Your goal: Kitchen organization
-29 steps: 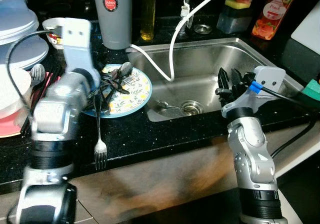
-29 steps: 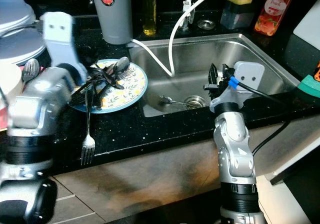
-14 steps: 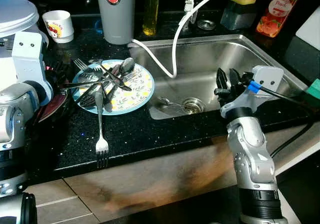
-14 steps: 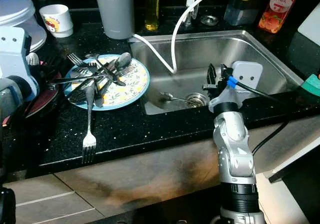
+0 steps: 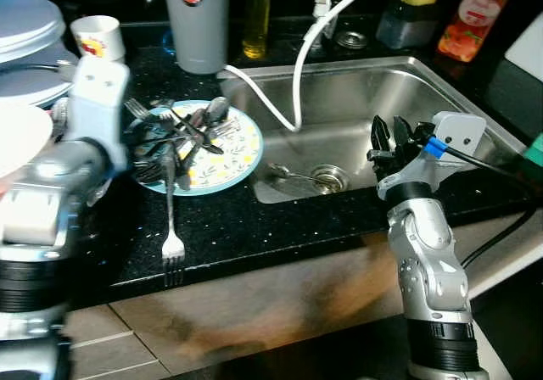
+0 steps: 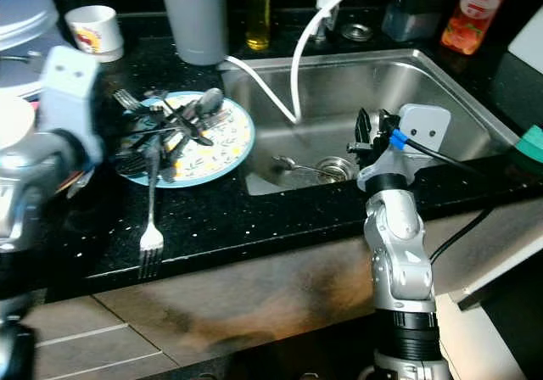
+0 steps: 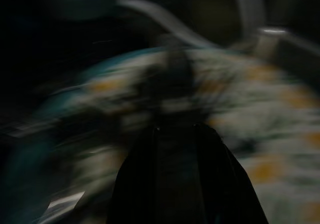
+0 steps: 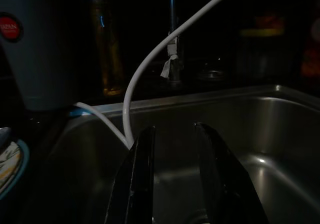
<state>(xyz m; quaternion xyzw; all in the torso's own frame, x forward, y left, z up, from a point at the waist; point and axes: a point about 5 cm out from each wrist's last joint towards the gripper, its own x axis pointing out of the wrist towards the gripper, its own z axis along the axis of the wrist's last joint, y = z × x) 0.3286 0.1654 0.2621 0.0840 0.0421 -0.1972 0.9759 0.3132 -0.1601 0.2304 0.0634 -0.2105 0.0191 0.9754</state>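
A blue-rimmed floral plate (image 5: 227,158) on the black counter carries a tangle of several forks and spoons (image 5: 185,131). One fork (image 5: 172,220) lies partly off the plate, tines toward the counter's front edge. My left gripper (image 5: 140,153) hovers at the plate's left rim, blurred by motion. The left wrist view has the plate (image 7: 250,134) close up and smeared. A spoon (image 5: 293,174) rests in the steel sink (image 5: 382,87) by the drain. My right gripper (image 5: 389,134) hangs over the sink's front edge, open, with nothing between its fingers (image 8: 134,184).
A white hose (image 5: 297,75) loops from the tap into the sink. Along the back stand a grey tumbler (image 5: 197,24), an oil bottle (image 5: 256,19), a small cup (image 5: 97,36), a sponge holder (image 5: 409,19) and a juice bottle (image 5: 471,15). White dishes (image 5: 25,49) are stacked at far left.
My left arm drew back left off the plate, then swung back to the plate's left rim. The right arm has stayed put. Plate, cutlery and fork have not moved.
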